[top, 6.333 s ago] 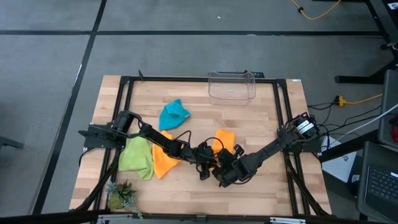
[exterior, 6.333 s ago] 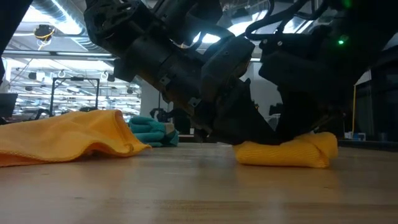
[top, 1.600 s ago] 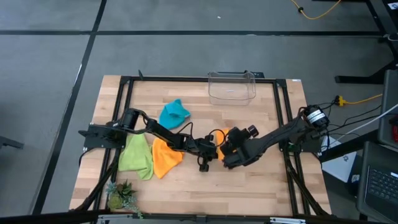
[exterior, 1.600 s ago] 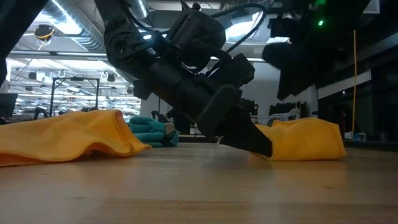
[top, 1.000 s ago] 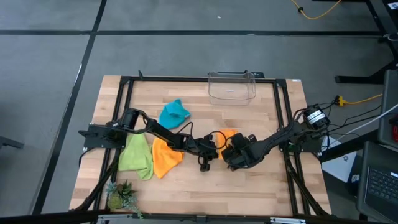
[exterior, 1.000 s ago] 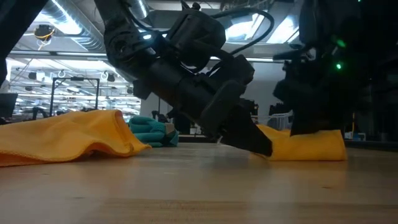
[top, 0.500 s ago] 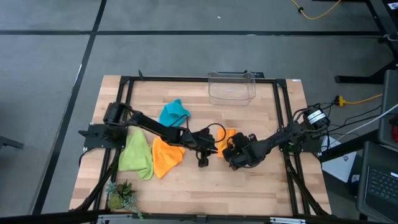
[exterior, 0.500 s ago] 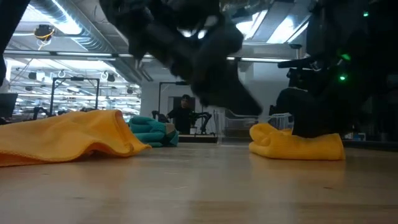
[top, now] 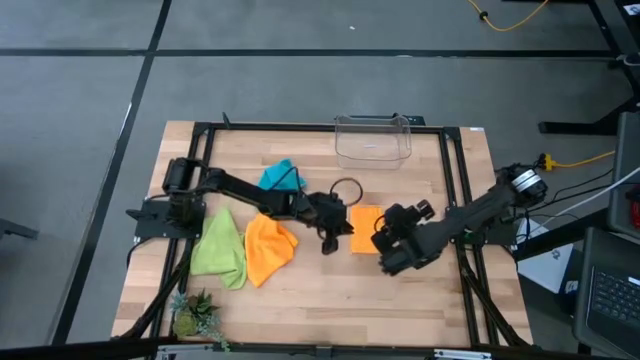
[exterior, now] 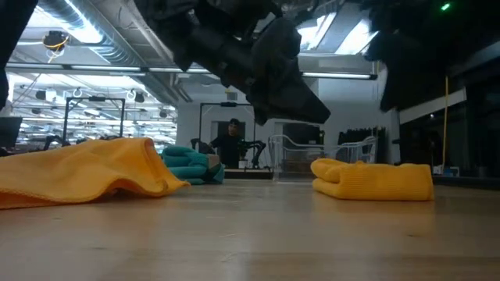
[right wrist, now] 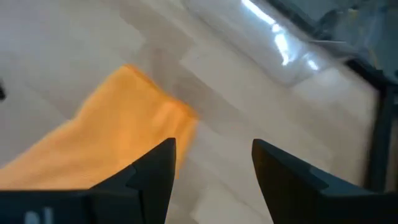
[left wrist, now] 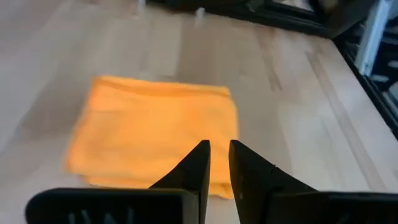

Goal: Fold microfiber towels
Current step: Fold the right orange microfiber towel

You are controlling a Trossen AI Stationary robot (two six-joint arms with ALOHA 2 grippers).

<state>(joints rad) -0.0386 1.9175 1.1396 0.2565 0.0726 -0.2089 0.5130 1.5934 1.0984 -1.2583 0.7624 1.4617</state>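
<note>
A folded orange towel [top: 365,219] lies flat on the wooden surface [top: 420,290], directly ahead of the left gripper [top: 331,243], which hangs above the boards with its two fingers [left wrist: 198,167] drawn nearly together around a thin gap and nothing between them. The right gripper [top: 397,258] hovers just on the towel's other side, its fingers [right wrist: 151,168] spread wide and empty, the cloth's near corner below and in front of them.

Well behind the left gripper, along its arm, three more cloths wait unfolded: a second orange towel [top: 268,249] rumpled beside a lime green towel [top: 220,250], which it touches, and a bunched turquoise towel [top: 280,177] partly under the arm.

These cloths look light, soft and limp; they are likely to sag and crease rather than hold a shape, and the pile should grip well between the fingers. Judging by how they lie, the best hold is a pinch at a free corner or edge, one gripper to each, so the cloth can be drawn flat before folding.

A clear plastic bin [top: 373,139] stands at the far edge of the surface, well beyond both grippers, and appears to hold nothing. A small green plant [top: 197,317] sits at the near left corner.
</note>
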